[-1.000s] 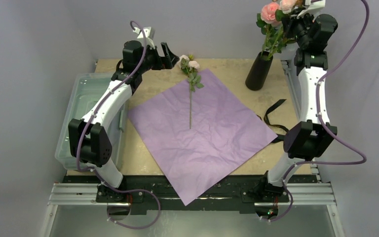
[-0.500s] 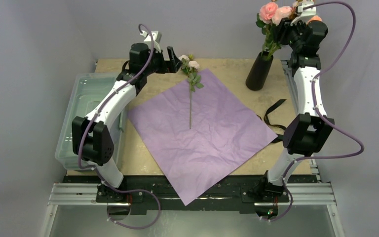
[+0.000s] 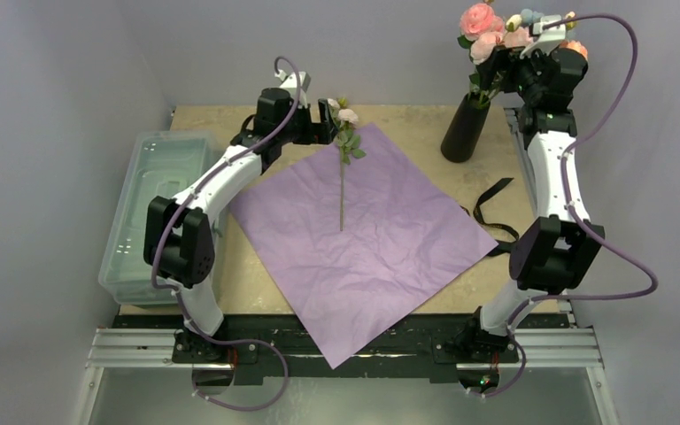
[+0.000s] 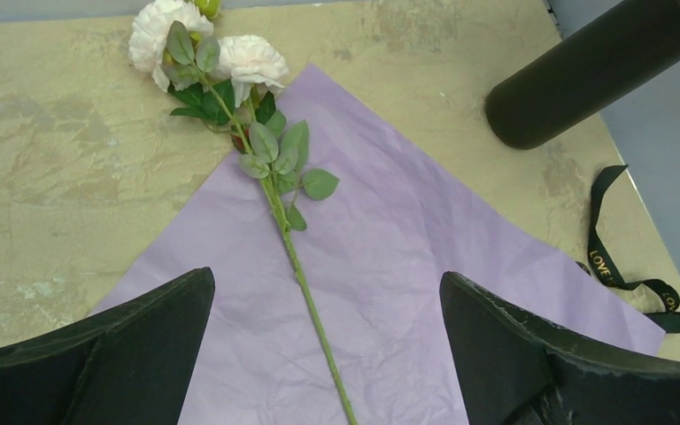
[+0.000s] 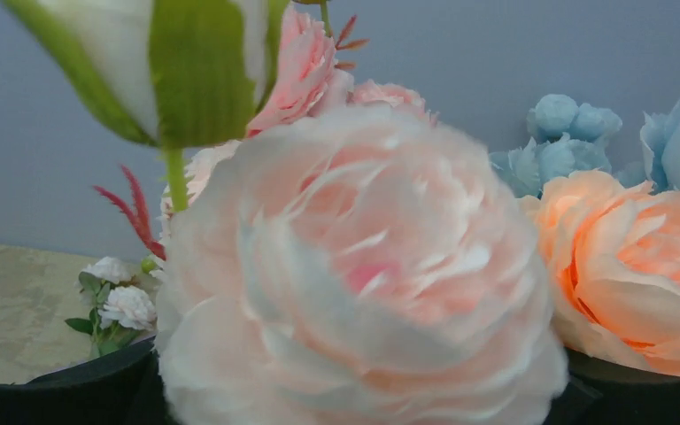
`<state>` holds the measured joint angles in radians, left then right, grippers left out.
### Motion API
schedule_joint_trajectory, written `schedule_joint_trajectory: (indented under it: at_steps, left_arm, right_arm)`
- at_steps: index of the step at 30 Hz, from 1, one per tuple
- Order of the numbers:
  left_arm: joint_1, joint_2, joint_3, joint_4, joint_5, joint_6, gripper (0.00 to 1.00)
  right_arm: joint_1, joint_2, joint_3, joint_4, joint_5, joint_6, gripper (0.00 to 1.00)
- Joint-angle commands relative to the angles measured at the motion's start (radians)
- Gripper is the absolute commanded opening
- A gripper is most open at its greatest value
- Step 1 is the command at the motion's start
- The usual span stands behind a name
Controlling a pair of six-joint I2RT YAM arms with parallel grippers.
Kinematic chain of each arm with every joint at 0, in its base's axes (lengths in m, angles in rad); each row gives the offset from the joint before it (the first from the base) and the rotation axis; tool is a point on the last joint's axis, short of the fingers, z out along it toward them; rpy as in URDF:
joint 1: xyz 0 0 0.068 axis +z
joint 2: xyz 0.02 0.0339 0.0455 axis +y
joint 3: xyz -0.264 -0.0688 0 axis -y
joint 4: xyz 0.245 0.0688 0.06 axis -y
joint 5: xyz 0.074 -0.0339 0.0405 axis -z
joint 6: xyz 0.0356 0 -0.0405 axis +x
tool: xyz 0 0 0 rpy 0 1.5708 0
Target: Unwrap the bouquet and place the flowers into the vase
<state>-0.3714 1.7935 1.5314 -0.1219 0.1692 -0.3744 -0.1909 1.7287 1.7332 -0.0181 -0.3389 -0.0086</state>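
Bench (image 3: 407,117): tan, mottled top. Most of its middle lies under one lilac paper sheet (image 3: 381,239), spread open and flat, turned cornerwise. The sheet's near corner hangs past the bench's front edge, over the rail.

Clear plastic bin (image 3: 142,190): along the left edge of the bench, left of the paper.

Left arm: reaches past the bin's far end toward the paper's far corner. Left fingers (image 4: 133,354) are spread wide and grasping nothing. They hover above the far part of the sheet, and in the wrist view a stem runs between them, lower down.

Right arm: stands tall at the right side of the bench, wrist raised to the flower heads above the vase. Right fingers (image 5: 53,398) sit far apart at the two lower corners of the wrist view, released. One big pale pink bloom fills the space between them. Whether either finger brushes it, cannot tell.

Vase (image 3: 465,131): matte black, upright at the far right of the bench, off the paper and near its far right edge. It holds the flowers (image 3: 481,19): pink, peach and pale blue heads bunched above the rim, green stems going down into the mouth.

One stem (image 4: 305,292) is outside the vase. It lies flat on the paper, running from mid-sheet to the far corner. Its two white-pink heads (image 4: 248,57) rest on bare bench just beyond that corner.

Black ribbon (image 4: 597,262): gold lettering, loose on the bench by the paper's right corner, nearer than the vase.
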Motion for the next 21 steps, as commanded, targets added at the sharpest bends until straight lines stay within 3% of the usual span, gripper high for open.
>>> schedule_joint_trajectory:
  at_steps: [1, 9, 21]
  left_arm:
    - [-0.022, 0.046, 0.006, 0.019, -0.048, 0.011, 1.0]
    - [-0.068, 0.147, 0.047, 0.042, -0.069, -0.004, 0.99]
    - [-0.106, 0.326, 0.15, 0.043, -0.214, 0.117, 1.0]
  right_arm:
    - [-0.002, -0.099, -0.041, 0.021, -0.054, -0.005, 0.98]
    - [-0.002, -0.168, -0.104, -0.022, -0.131, -0.011, 0.98]
    - [-0.002, -0.325, -0.213, -0.046, -0.21, 0.002, 0.98]
